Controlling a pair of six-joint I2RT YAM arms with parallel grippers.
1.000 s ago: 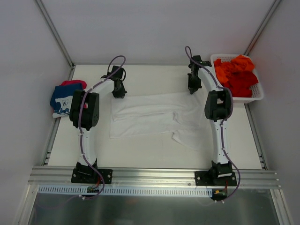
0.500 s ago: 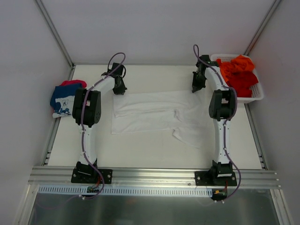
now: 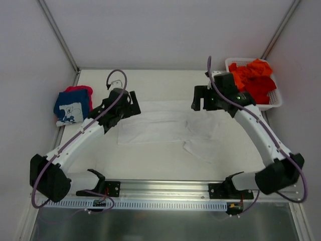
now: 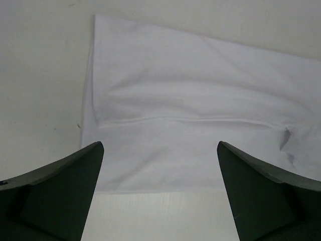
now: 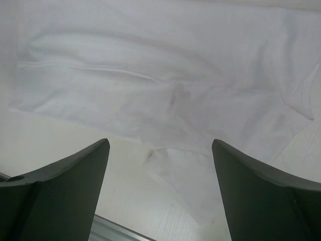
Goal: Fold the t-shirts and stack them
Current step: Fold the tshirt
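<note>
White t-shirt [image 3: 160,123] lies spread — left end effector [image 3: 133,103] and right end effector [image 3: 199,99] released.

A plain white t-shirt [image 3: 165,123] lies flat mid-bench [image 3: 160,160], folded into a long band with one sleeve jutting toward the near right. A navy tee [image 3: 67,108] with white print sits folded at the left edge, over a pink-red one [image 3: 80,90]. Orange [image 3: 256,68] and red [image 3: 261,90] tees lie crumpled in the basket [image 3: 266,106] at far right.
</note>
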